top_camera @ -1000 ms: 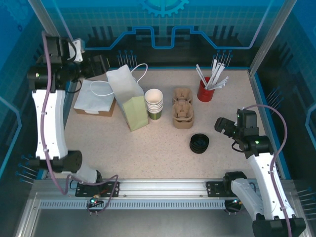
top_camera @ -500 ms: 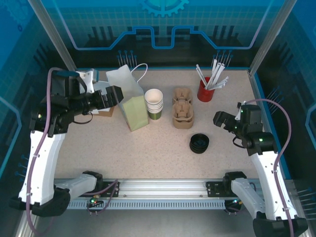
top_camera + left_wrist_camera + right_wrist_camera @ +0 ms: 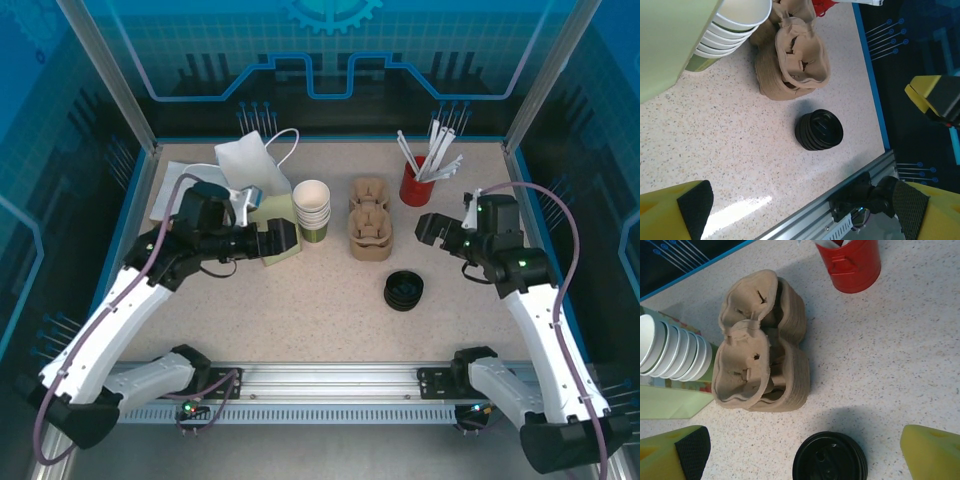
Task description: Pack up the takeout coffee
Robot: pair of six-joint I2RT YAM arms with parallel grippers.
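The takeout coffee cups (image 3: 312, 210) are several nested dark green paper cups with white insides, standing in the middle of the table; they also show as cups (image 3: 730, 27) and cups (image 3: 670, 352) in the wrist views. A stack of black lids (image 3: 404, 290) lies nearer the front, seen as lids (image 3: 819, 130) and lids (image 3: 832, 460). My left gripper (image 3: 280, 240) hangs open just left of the cups, in front of the paper bag. In its own view the left gripper (image 3: 800, 215) has nothing between its fingers. My right gripper (image 3: 432, 228) is open right of the cup carrier, its fingers (image 3: 675, 452) bare.
A brown pulp cup carrier (image 3: 369, 218) sits right of the cups. The red cup of white straws (image 3: 417, 185) stands at the back right. A white and green paper bag (image 3: 258, 195) stands left of the cups. A metal rail (image 3: 330, 380) borders the front edge.
My left arm has swung from the back left corner down to the middle, beside the bag and cups. My right gripper has moved left and farther back, toward the carrier.
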